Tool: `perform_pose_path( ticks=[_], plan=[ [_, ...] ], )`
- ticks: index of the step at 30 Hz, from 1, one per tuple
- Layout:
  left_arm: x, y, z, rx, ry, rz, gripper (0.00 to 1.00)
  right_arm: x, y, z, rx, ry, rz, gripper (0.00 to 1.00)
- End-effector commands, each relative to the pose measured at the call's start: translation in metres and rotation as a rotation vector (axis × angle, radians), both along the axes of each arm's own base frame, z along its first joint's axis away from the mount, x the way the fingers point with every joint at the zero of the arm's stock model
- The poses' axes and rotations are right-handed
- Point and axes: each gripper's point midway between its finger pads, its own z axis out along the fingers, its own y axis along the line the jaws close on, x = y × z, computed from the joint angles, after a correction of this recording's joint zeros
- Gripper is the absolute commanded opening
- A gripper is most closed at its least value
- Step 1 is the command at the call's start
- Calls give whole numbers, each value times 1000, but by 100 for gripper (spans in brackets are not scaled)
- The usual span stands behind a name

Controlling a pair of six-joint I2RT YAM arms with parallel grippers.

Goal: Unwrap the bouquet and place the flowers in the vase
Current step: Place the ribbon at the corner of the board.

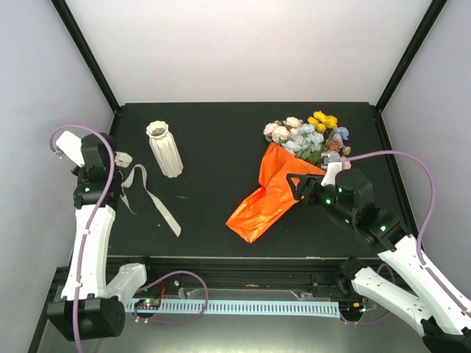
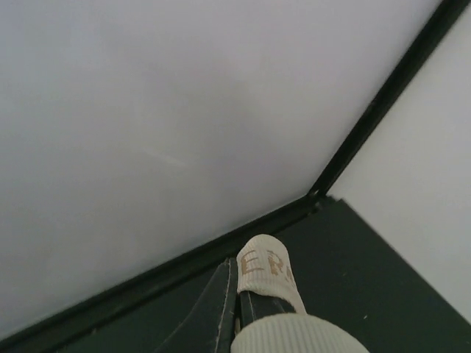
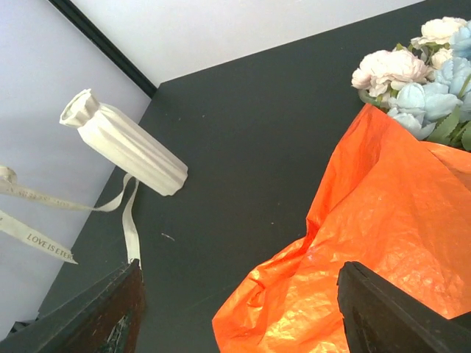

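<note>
The bouquet lies on the right of the black table, its orange paper (image 1: pixel 268 195) still wrapped round the stems. The flowers (image 1: pixel 309 134) stick out of its far end, pink, cream, pale-blue and yellow. My right gripper (image 1: pixel 296 187) hovers open over the paper's right side. In the right wrist view the paper (image 3: pixel 383 213) fills the space under the right gripper (image 3: pixel 243 316) and the flowers (image 3: pixel 412 81) show at the top right. The ribbed off-white vase (image 1: pixel 165 149) stands upright at the left. My left gripper (image 1: pixel 114 158) is shut on the end of a cream ribbon (image 2: pixel 266 268).
The cream ribbon (image 1: pixel 151 195) trails from the left gripper across the table in front of the vase (image 3: pixel 125 143). Black frame posts and white walls close in the back and sides. A cable tray (image 1: pixel 243 305) runs along the near edge.
</note>
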Motion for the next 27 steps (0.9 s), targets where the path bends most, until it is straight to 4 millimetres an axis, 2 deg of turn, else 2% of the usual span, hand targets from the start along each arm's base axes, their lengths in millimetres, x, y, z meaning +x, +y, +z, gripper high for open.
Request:
perform_pose_path(
  ticks=[1,5,8,9,12,15,19,23,27],
  plan=[
    [1,2,-72,-264,80,57,2,3,-4,2,-31,13,-30,73],
    [-6,3,-110,-363,200,106,4,9,-10,-13,-65,85,-89,73],
    [-13,0,-122,-402,234,123,5,9,-13,-30,-90,148,-116,73],
    [-14,-1,-125,-414,229,125,14,9,-14,-36,-96,172,-127,73],
    [-15,-6,-123,-451,215,119,55,9,-20,-51,-108,229,-181,74],
    [-18,-8,-117,-470,211,121,74,11,-27,-60,-128,263,-229,74],
    [-22,-16,-116,-517,183,101,82,12,-31,-73,-146,304,-268,74],
    [-28,-25,-117,-610,131,106,83,14,-30,-80,-163,334,-281,74],
    [-43,-35,-120,-699,235,150,87,17,-34,-79,-178,363,-328,74]
  ],
)
